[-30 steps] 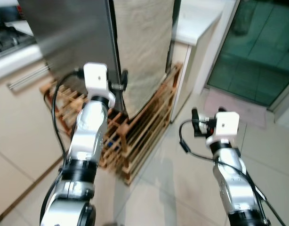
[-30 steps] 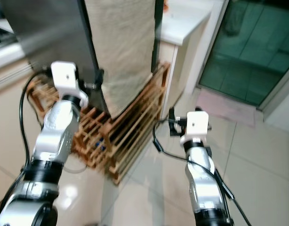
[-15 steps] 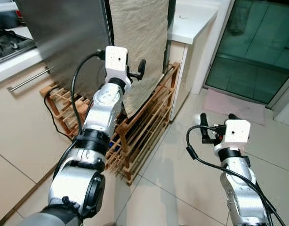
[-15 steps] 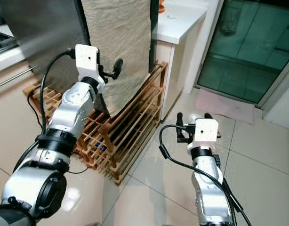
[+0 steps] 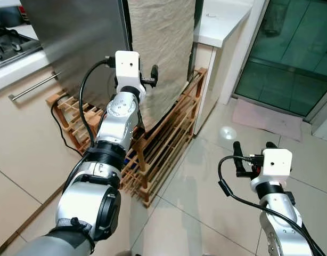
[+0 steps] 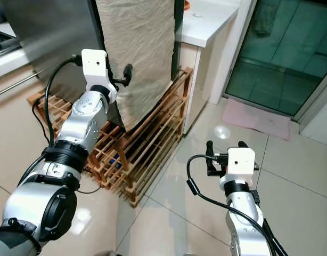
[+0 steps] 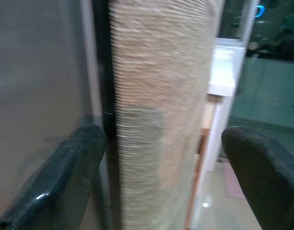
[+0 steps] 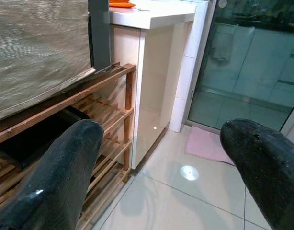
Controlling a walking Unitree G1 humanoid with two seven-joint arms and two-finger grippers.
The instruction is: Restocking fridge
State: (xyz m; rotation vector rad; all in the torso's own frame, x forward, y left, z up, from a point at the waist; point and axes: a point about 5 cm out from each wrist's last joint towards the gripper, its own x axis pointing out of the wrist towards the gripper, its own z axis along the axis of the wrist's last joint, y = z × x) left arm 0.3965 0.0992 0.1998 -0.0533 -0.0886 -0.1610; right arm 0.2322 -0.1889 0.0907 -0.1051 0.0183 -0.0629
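The fridge (image 5: 78, 37) is a tall stainless steel box at the upper left, its door shut. A beige cloth (image 5: 161, 48) hangs down its right side. My left gripper (image 5: 148, 81) is raised at the fridge's front corner, open, with nothing held. In the left wrist view its fingers (image 7: 56, 177) straddle the dark seam between the steel face and the cloth (image 7: 161, 96). My right gripper (image 5: 254, 152) is low on the right above the floor tiles, open and empty. It faces the rack and counter in the right wrist view, fingers (image 8: 61, 172) wide apart.
A slatted wooden rack (image 5: 163, 144) stands under and beside the fridge. A white counter (image 5: 222, 21) with a cabinet below sits right of it. A glass door (image 5: 291, 53) and a pink mat (image 5: 264, 118) are at the far right. A hob (image 5: 9, 42) and a drawer handle (image 5: 33, 88) are left.
My left gripper has risen and reached forward to the fridge's corner by the cloth. The right gripper has dropped lower and further right. The view itself has hardly shifted.
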